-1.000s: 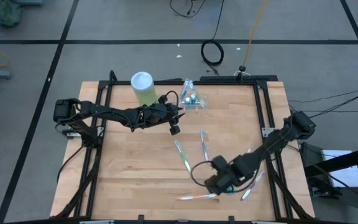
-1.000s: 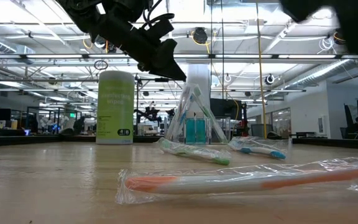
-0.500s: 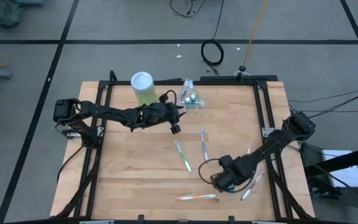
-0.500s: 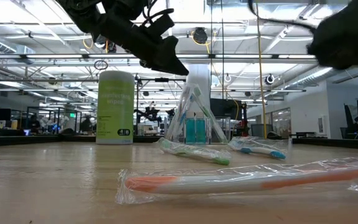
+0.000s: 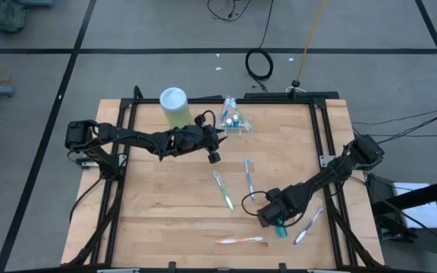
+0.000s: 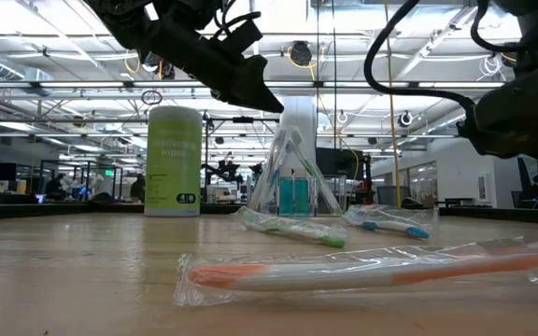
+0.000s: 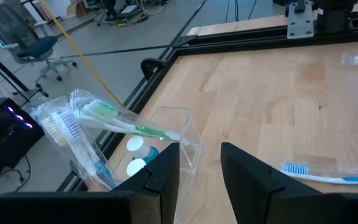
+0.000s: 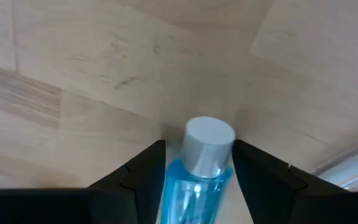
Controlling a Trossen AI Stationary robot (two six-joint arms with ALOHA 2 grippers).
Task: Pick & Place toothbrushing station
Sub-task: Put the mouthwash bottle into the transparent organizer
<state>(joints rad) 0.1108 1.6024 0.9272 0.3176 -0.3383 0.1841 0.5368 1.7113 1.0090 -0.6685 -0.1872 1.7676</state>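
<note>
One blue tube (image 8: pixel 199 171), label unreadable

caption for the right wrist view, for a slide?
Right tool part open around a small blue tube with a grey cap, on the wooden table.

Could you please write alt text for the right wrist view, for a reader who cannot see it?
The right claw has a small blue tube with a grey cap between its two open dark fingers, on the bare wooden table.
</note>
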